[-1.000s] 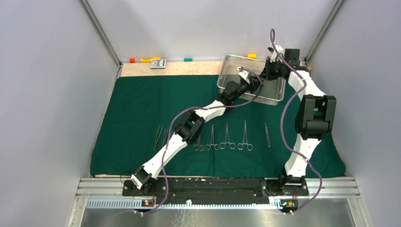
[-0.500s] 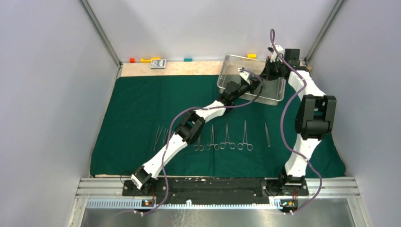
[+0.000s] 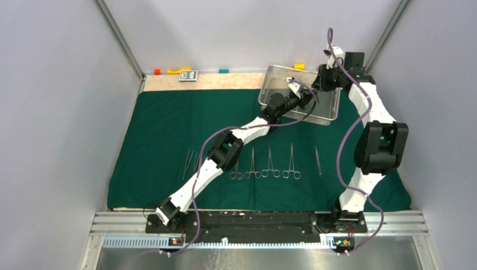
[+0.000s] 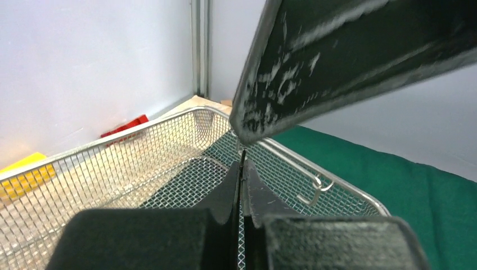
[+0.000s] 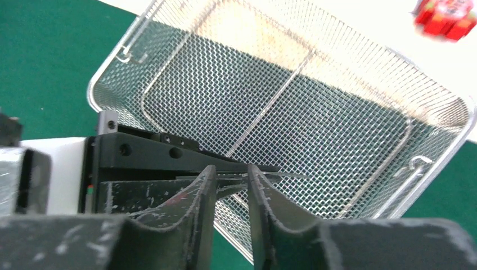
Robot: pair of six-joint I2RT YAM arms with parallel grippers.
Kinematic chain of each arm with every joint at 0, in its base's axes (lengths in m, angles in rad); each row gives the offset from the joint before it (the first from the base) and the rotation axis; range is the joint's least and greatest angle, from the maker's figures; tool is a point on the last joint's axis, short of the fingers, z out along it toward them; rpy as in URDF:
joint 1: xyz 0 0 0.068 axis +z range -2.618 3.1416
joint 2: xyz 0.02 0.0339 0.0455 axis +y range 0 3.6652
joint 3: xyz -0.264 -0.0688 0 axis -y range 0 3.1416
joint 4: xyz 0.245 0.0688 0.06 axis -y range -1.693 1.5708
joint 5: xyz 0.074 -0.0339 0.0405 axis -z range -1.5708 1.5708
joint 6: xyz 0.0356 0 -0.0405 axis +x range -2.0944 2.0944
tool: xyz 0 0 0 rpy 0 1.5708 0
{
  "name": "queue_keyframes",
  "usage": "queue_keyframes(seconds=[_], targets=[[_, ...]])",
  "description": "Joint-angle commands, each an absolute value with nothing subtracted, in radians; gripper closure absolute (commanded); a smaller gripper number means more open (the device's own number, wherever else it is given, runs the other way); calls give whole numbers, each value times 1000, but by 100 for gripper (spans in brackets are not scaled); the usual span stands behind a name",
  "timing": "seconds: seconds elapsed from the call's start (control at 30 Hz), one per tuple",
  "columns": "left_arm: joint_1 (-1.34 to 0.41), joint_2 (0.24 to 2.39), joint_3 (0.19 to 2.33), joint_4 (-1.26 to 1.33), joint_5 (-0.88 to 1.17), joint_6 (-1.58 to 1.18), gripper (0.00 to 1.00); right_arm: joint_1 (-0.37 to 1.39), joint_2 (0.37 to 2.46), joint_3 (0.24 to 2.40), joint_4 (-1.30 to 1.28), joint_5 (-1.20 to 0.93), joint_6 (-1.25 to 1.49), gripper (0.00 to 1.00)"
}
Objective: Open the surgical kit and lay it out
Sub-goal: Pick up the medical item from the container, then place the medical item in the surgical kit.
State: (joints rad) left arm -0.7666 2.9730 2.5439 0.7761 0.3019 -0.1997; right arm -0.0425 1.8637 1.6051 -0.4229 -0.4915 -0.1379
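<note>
Above the wire-mesh tray (image 3: 263, 87) my two grippers meet tip to tip. The left gripper (image 3: 310, 93) is shut on a slim steel instrument (image 5: 288, 175), a thin strip pinched between its fingers (image 4: 242, 163). The right gripper (image 3: 322, 84) stands just past it with its jaws slightly apart (image 5: 231, 169), the strip running across the gap. No instrument shows on the tray's mesh (image 5: 292, 73), seen in both wrist views (image 4: 169, 115). On the dark green cloth (image 3: 169, 124) lies a row of instruments: tweezers (image 3: 188, 163), ring-handled clamps (image 3: 270, 164) and another tweezers (image 3: 318, 160).
Along the back edge a wooden board (image 3: 214, 81) carries a red block (image 3: 157, 71), a yellow piece (image 3: 179, 71), a small grey device (image 3: 188, 75), a teal block (image 3: 224, 71) and a yellow block (image 3: 299, 66). Grey walls close both sides.
The left gripper has closed on the slim instrument. The right gripper's jaws have parted a little, and the right arm has risen and shifted slightly to the right.
</note>
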Motion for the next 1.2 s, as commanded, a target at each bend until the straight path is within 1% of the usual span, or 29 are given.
queue_keyframes(seconds=[0.0, 0.07, 0.2, 0.37, 0.43, 0.47, 0.57, 0.73, 0.8, 1.0, 1.17], targets=[[-772, 2801, 2582, 742, 360, -171, 100, -58, 1717, 1693, -416, -502, -126, 64], [-773, 2766, 2583, 694, 381, -175, 100, -67, 1683, 1698, -419, -502, -114, 57], [-774, 2691, 2590, 554, 419, -214, 100, -100, 1609, 1694, -419, -504, -92, 49], [-795, 2582, 2605, 242, 491, -290, 100, -163, 1522, 1665, -427, -530, -71, 48], [-800, 2530, 2557, 136, 538, -362, 100, -190, 1494, 1642, -433, -552, -60, 47], [-804, 2494, 2500, 111, 557, -397, 100, -205, 1480, 1629, -435, -567, -54, 47], [-822, 2398, 2307, 108, 593, -506, 100, -245, 1442, 1577, -440, -619, -38, 48], [-887, 2347, 2151, 86, 671, -595, 100, -287, 1386, 1460, -442, -674, -33, 48], [-909, 2352, 2119, 86, 704, -637, 100, -295, 1360, 1413, -444, -680, -42, 48], [-950, 2395, 1996, 248, 757, -803, 100, -334, 1274, 1277, -451, -699, -75, 48], [-972, 2456, 1986, 321, 742, -859, 100, -376, 1218, 1203, -481, -719, -110, 48]])
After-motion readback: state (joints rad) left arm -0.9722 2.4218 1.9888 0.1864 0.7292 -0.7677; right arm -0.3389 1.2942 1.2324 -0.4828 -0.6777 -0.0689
